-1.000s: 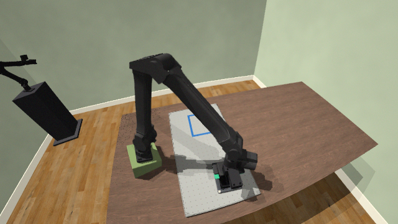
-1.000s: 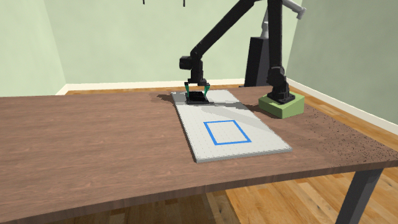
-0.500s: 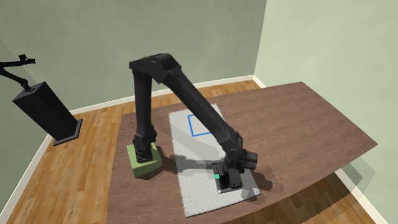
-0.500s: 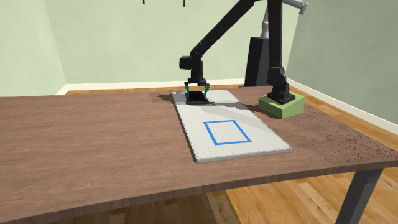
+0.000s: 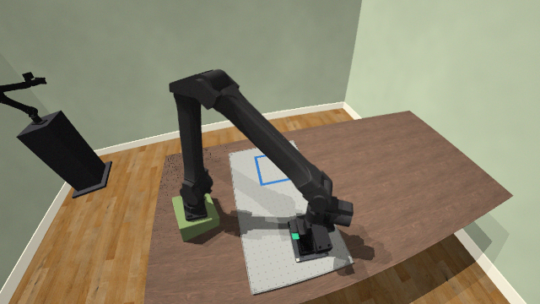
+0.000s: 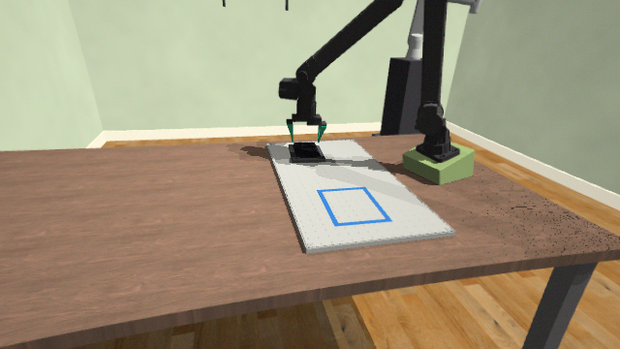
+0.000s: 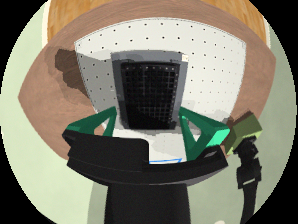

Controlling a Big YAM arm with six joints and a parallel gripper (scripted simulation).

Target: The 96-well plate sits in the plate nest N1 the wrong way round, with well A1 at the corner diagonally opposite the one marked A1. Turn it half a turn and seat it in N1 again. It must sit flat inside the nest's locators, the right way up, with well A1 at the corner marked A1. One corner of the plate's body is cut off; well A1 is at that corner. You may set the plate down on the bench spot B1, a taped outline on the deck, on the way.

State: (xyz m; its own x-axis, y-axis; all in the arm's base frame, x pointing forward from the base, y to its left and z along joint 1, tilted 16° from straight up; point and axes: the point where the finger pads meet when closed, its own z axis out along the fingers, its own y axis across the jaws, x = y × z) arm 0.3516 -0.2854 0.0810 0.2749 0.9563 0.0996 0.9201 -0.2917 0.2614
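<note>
The dark 96-well plate (image 6: 306, 151) lies flat in the plate nest N1 at the far end of the grey deck (image 6: 356, 194). It also shows in the top view (image 5: 311, 246) and in the wrist view (image 7: 148, 92). My gripper (image 6: 305, 136) hangs straight above the plate with its green fingers wide open and empty, the tips a little above the plate's top. In the wrist view the fingers stand on either side of the plate's near end. I cannot make out the cut corner or the A1 mark.
The blue taped outline B1 (image 6: 354, 206) lies on the deck toward the other end, with nothing on it. The arm's green base block (image 6: 438, 164) stands on the table beside the deck. A black stand with another robot arm on it is on the floor.
</note>
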